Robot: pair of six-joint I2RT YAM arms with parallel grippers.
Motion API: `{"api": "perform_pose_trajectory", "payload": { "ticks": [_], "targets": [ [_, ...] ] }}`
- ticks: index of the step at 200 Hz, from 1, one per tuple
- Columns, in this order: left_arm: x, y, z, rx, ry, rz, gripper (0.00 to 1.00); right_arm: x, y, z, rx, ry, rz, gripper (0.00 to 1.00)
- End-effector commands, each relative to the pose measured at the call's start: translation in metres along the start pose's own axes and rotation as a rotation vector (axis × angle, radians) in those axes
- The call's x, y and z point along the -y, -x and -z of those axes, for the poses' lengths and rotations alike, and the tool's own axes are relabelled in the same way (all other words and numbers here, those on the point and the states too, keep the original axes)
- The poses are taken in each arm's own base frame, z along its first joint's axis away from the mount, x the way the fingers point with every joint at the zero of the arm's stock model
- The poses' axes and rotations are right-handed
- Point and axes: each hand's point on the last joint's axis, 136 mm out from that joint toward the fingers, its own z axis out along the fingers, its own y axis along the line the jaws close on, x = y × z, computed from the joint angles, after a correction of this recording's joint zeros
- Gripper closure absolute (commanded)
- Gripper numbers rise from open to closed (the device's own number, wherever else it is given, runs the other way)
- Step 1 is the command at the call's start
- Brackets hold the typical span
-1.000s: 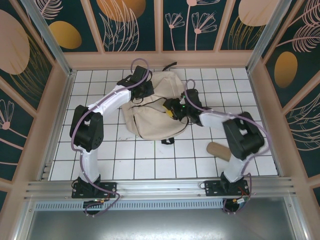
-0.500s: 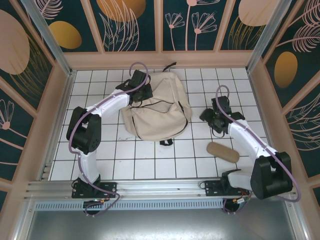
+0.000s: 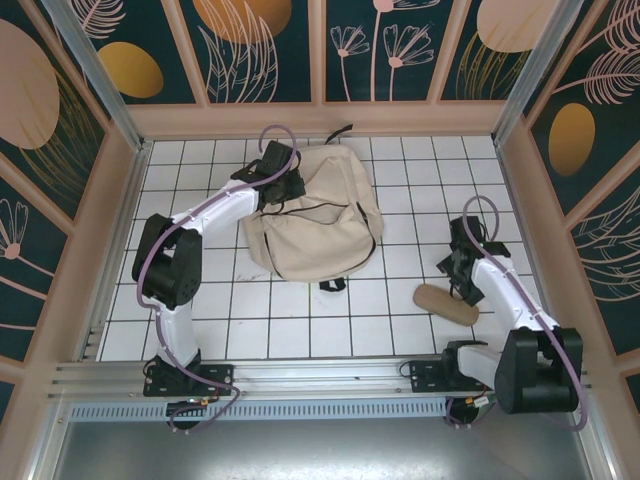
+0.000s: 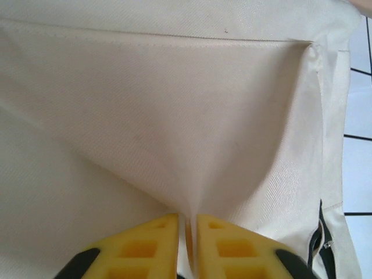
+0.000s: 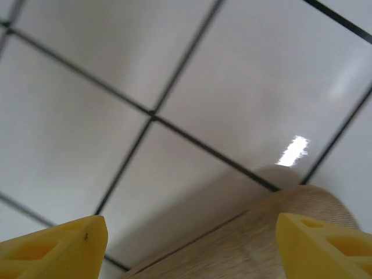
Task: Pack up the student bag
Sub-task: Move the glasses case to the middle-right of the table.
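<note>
The student bag [image 3: 318, 240] lay left of the table's [image 3: 250, 322] centre, long axis near to far, black loop [image 3: 340, 131] toward the far edge. We saw the left gripper [image 4: 187, 232] pinching its fabric, the wrist covering that corner; the right gripper [image 5: 190, 225] gaped over a half-cropped tan roll [image 5: 256, 238].

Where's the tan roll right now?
Top view: the tan roll lies on the tiles at front right, right of the student bag, just under the open right tool.

Top view high over the near edge, facing down on the tiled table [image 3: 300, 325], left wrist tight on the student bag [image 4: 174, 116], right wrist low over tiles, tan cylinder [image 5: 261, 238] probably shared with top
</note>
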Motion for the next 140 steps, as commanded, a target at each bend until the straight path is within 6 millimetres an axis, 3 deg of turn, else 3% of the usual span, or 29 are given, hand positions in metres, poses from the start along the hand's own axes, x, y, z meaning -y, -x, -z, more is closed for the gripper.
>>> {"api": "perform_pose_trajectory", "payload": {
  "ticks": [1,33,79,109,140],
  "targets": [
    [-0.002,0.012,0.018,0.041,0.0,-0.016,0.69,0.018,-0.007,0.001,-0.019,-0.039,-0.092,0.2],
    [0.0,0.014,0.025,0.05,-0.009,-0.005,0.48,0.022,-0.015,-0.002,-0.036,-0.017,-0.145,0.19],
    [0.018,0.008,0.044,0.028,-0.11,0.026,0.43,0.008,-0.048,-0.015,-0.194,0.079,-0.161,0.19],
    [0.042,-0.02,0.054,-0.041,-0.217,0.034,0.4,-0.012,-0.061,-0.015,-0.281,0.169,-0.165,0.19],
    [0.074,-0.068,0.051,-0.16,-0.317,0.015,0.4,-0.031,-0.063,-0.011,-0.306,0.228,-0.157,0.2]
  ]
}}
